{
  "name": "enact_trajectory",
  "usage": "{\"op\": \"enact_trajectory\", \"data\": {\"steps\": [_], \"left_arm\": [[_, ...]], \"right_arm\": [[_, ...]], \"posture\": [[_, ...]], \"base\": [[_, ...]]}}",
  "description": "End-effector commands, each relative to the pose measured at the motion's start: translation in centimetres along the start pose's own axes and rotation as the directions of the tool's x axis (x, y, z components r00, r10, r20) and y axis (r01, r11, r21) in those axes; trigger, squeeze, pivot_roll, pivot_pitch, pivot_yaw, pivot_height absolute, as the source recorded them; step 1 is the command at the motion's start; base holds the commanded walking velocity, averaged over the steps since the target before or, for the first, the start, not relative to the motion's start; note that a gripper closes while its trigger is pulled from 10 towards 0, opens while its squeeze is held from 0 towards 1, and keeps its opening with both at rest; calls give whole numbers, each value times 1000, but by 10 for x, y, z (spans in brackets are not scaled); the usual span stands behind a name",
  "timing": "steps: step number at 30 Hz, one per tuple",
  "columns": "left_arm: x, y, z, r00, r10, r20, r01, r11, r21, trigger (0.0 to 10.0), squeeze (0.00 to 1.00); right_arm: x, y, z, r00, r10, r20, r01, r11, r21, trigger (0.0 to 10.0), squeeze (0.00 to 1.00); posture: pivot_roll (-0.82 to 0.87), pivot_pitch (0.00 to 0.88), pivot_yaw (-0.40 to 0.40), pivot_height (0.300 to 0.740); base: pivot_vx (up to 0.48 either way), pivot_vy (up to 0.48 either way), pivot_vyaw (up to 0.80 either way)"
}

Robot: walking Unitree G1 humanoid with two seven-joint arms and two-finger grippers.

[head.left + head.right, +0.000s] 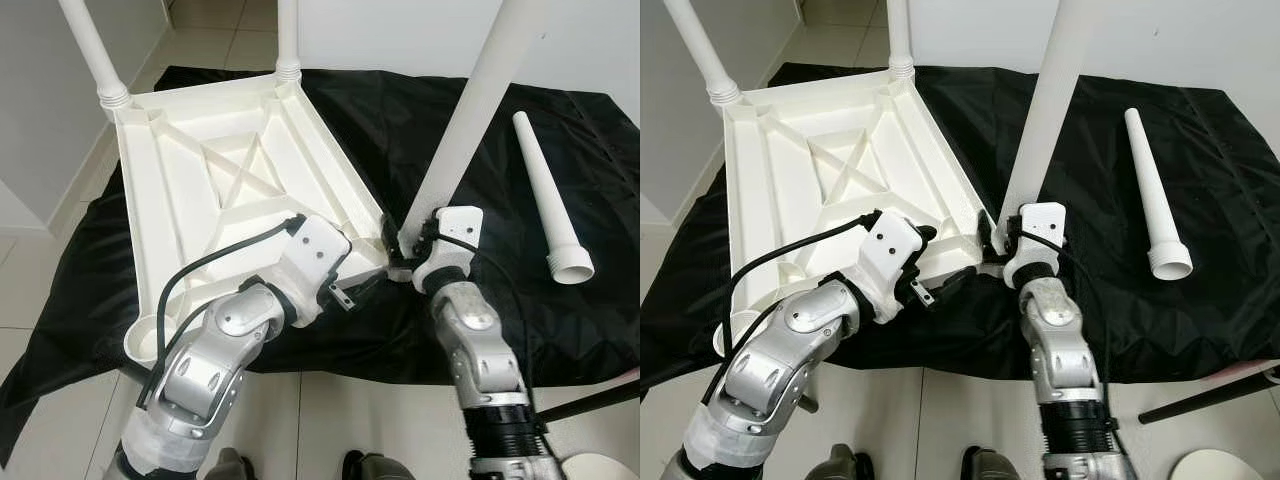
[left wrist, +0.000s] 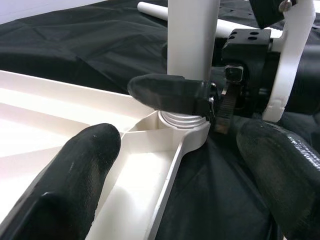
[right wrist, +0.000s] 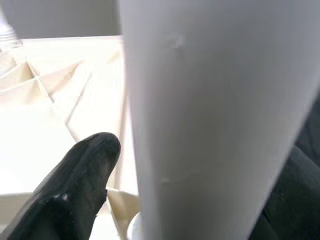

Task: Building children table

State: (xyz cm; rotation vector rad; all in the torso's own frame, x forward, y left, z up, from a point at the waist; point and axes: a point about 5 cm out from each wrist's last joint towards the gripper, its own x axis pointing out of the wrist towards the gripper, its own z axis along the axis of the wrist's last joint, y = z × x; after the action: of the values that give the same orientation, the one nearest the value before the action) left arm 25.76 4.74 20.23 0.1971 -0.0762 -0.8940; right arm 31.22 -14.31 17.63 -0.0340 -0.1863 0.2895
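The white plastic table lies upside down on a black cloth. Two legs stand in its far corners. A third leg stands upright in the near right corner socket, and my right gripper is open around its base. One of its fingers crosses the leg just above the threads. My left gripper is open at that same corner, its fingers set wide apart on either side of the table's rim. A fourth leg lies loose on the cloth to the right.
The near left corner socket holds no leg. The cloth's front edge hangs near my body, with tiled floor beyond it. A black rod and a white round object sit at the lower right. A wall runs along the left.
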Motion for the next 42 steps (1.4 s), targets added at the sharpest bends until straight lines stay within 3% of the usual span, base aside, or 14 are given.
{"op": "enact_trajectory", "data": {"steps": [1, 6, 8, 9, 10, 12, 13, 14, 27, 28, 33, 37, 42], "left_arm": [[0, -2, -1, 1000, 4, -11, -4, 1000, -1, 10000, 0], [0, -3, -1, 1000, -6, -13, 6, 1000, -2, 10000, 0], [-1, -3, -4, 999, -22, -34, 23, 1000, 1, 10000, 0], [-1, -3, -4, 999, -22, -34, 23, 1000, 1, 10000, 0], [0, -2, -5, 999, -16, -38, 17, 1000, 1, 10000, 0], [1, -2, -5, 999, -14, -37, 14, 1000, 0, 10000, 0], [1, -1, -5, 999, -1, -36, 2, 1000, 13, 10000, 0], [1, -1, -7, 999, 9, -43, -8, 1000, 25, 10000, 0], [-2, 7, -6, 998, 36, -50, -34, 999, 40, 10000, 0], [-1, 7, -6, 998, 35, -50, -33, 999, 40, 10000, 0], [-1, 6, -5, 998, 31, -46, -29, 999, 41, 10000, 0], [-1, 7, -5, 998, 33, -45, -31, 999, 43, 10000, 0], [-1, 7, -6, 998, 36, -42, -34, 998, 44, 10000, 0]], "right_arm": [[1, 0, -1, 998, 61, 3, -61, 998, 4, 10000, 0], [3, -3, -1, 993, 115, -1, -115, 993, -11, 10000, 0], [12, -10, -1, 972, 234, -18, -235, 970, -56, 10000, 0], [12, -10, -1, 972, 234, -18, -235, 970, -56, 10000, 0], [20, -15, -2, 950, 310, -46, -313, 946, -88, 10000, 0], [22, -17, -3, 944, 326, -53, -329, 940, -87, 10000, 0], [24, -19, -5, 939, 336, -70, -342, 935, -96, 6000, 0], [24, -20, -5, 937, 343, -73, -348, 933, -90, 0, 0], [18, -27, -14, 921, 379, -86, -384, 922, -54, 0, 0], [19, -29, -16, 926, 366, -92, -373, 926, -65, 10000, 0], [19, -33, -19, 948, 301, -102, -309, 948, -76, 10000, 0], [20, -36, -20, 979, 174, -104, -185, 975, -120, 10000, 0], [16, -24, -23, 989, 126, -79, -131, 989, -65, 10000, 0]], "posture": [[-46, 129, -7, 740], [-46, 129, -9, 740], [-47, 133, -13, 740], [-47, 133, -13, 740], [-43, 132, -20, 740], [-43, 132, -20, 740], [-40, 132, -26, 740], [-40, 132, -28, 740], [-33, 138, -27, 740], [-34, 140, -25, 740], [-33, 136, -25, 740], [-38, 133, -29, 740], [-44, 131, -27, 740]], "base": [[0, 0, 0], [0, 0, 0], [0, 0, 0], [0, 0, 0], [0, 0, 0], [0, 0, 0], [0, 0, 0], [0, 0, 0], [0, 0, 0], [0, 0, 0], [0, 0, 0], [0, 0, 0], [0, 0, 0]]}}
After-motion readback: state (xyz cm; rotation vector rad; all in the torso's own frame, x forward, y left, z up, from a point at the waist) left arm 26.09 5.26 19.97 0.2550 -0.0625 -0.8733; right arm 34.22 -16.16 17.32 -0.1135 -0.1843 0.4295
